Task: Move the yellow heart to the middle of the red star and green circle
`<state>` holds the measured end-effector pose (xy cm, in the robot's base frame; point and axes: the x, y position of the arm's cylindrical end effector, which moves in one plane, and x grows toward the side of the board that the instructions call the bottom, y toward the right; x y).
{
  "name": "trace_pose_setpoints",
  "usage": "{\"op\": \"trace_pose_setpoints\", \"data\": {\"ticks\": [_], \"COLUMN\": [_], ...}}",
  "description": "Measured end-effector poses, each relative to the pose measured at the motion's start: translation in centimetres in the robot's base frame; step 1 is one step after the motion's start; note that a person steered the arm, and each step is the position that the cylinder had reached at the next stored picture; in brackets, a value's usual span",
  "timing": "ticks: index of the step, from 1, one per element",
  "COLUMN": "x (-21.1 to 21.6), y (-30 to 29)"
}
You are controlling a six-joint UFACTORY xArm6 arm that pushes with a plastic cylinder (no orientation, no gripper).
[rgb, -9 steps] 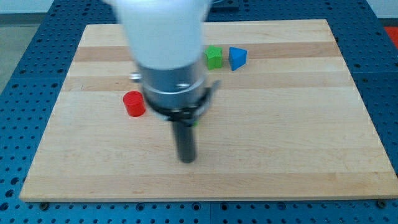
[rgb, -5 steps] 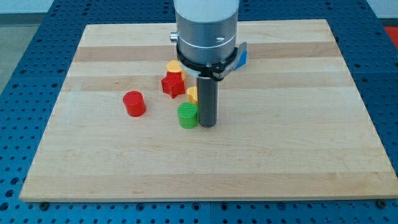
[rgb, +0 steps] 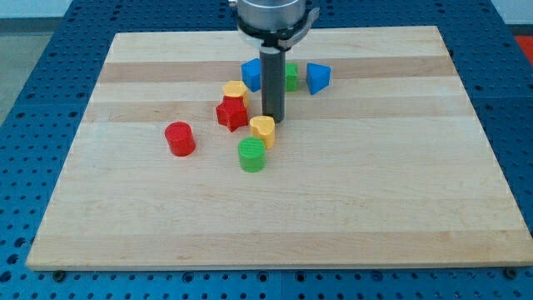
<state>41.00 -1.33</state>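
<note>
The yellow heart (rgb: 262, 130) lies near the board's middle, just to the lower right of the red star (rgb: 232, 112) and just above the green circle (rgb: 251, 155). My tip (rgb: 273, 121) is at the heart's upper right edge, touching or nearly touching it. The rod rises straight up to the arm's body at the view's top.
A second yellow block (rgb: 234, 89) sits above the red star. A blue block (rgb: 251, 73), a green block (rgb: 290, 77) partly hidden by the rod, and a blue triangular block (rgb: 317, 77) lie near the view's top. A red cylinder (rgb: 179, 138) stands left. The wooden board (rgb: 400, 167) holds everything.
The arm has moved up the view, from the right side of the green circle to the heart's upper right. The blue and green blocks behind it have come into sight.
</note>
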Motion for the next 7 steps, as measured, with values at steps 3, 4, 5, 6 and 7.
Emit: {"op": "trace_pose_setpoints", "data": {"ticks": [3,4,5,6,7], "x": [5.1,5.1,5.6,6.2,12.6], "y": [-0.6,1.3,4.9,4.8,2.3]}}
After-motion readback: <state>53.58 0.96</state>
